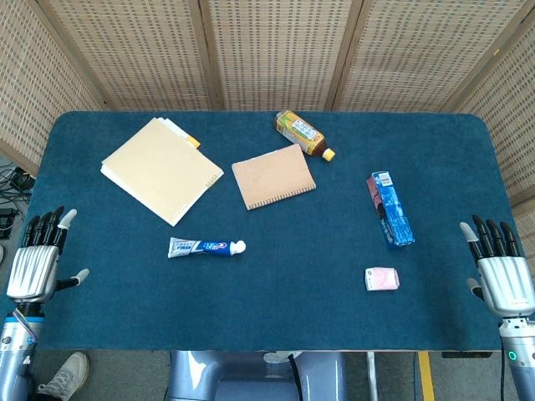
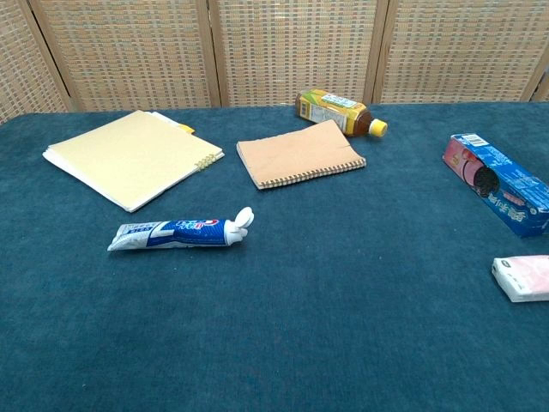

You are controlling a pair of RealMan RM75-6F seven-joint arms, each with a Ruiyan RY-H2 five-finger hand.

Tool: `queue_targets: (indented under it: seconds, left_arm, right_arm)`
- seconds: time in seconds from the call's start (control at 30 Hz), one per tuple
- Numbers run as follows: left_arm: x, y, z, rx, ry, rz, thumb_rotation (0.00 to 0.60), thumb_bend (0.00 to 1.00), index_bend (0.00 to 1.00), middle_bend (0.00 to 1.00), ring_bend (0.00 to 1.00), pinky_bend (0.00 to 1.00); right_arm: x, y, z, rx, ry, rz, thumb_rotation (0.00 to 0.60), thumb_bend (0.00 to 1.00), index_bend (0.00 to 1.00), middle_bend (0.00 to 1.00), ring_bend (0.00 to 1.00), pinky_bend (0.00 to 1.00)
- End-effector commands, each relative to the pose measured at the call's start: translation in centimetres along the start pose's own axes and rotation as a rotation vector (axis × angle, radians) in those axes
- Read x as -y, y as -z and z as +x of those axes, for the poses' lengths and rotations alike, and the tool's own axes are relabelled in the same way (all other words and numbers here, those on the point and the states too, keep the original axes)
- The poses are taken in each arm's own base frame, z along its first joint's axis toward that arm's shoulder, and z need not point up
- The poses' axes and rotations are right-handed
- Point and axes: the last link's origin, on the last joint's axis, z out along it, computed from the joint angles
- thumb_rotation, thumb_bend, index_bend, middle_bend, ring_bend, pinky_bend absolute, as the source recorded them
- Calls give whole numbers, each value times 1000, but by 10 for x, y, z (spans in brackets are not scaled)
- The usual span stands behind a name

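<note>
My left hand [image 1: 38,257] hangs at the table's left edge, fingers spread, holding nothing. At the right edge my right hand [image 1: 499,269] is likewise spread and holds nothing. Neither hand shows in the chest view. A toothpaste tube [image 1: 205,246] [image 2: 177,233] lies on the blue table [image 1: 276,309] nearest my left hand. A small pink packet [image 1: 382,279] [image 2: 524,277] and a blue and pink box [image 1: 390,209] [image 2: 499,182] lie closest to my right hand.
A large cream notebook [image 1: 160,170] [image 2: 131,157] lies at the back left. A tan spiral notebook [image 1: 273,177] [image 2: 299,152] sits mid-back. A yellow-capped drink bottle [image 1: 303,134] [image 2: 340,112] lies on its side behind it. Wicker screens [image 1: 276,50] enclose the table.
</note>
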Motion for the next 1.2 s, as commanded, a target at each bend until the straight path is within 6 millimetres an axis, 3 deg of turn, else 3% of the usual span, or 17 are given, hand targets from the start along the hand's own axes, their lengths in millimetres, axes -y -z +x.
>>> queue_targets:
  seconds: [0.03,0.2,0.37,0.47,0.6,0.77,0.83,0.93,1.07,1.2]
  left_arm:
    - [0,-1,-1,6,-2,-6,600,0,0,0,0,0]
    - [-3,-5,-7,32,-9,-36,600,0,0,0,0,0]
    - [-22,-30,-17,75,-19,-147,600,0,0,0,0,1]
    - [-50,-58,-29,142,7,-280,600,0,0,0,18,87]
    - [-83,-90,-46,208,24,-399,600,96,44,117,212,294]
    - [-136,-124,-77,269,-36,-505,600,161,113,176,265,319]
    - [-143,-129,-82,276,-43,-509,600,196,128,185,272,322]
    - [-153,-133,-87,283,-53,-521,600,254,230,237,310,357]
    - [-163,-135,-93,301,-83,-540,600,258,341,308,373,413]
    - [-165,-133,-94,300,-85,-544,600,258,376,333,395,431]
  right_arm:
    - [-1,0,1,-3,-2,-1,600,0,0,0,0,0]
    - [-2,0,3,-5,-14,-6,600,0,0,0,0,0]
    - [-5,1,5,-4,-18,-19,600,0,0,0,0,0]
    - [-6,1,6,-3,-24,-25,600,0,0,0,0,0]
    - [-7,0,7,-3,-25,-31,600,0,0,0,0,0]
    - [-7,0,5,15,-38,-37,600,0,0,0,0,0]
    - [-7,0,5,16,-38,-39,600,0,0,0,0,0]
    - [-8,0,5,19,-36,-44,600,0,0,0,0,0]
    - [-9,-1,5,21,-36,-50,600,0,0,0,0,0]
    - [-10,-1,5,20,-39,-56,600,0,0,0,0,0]
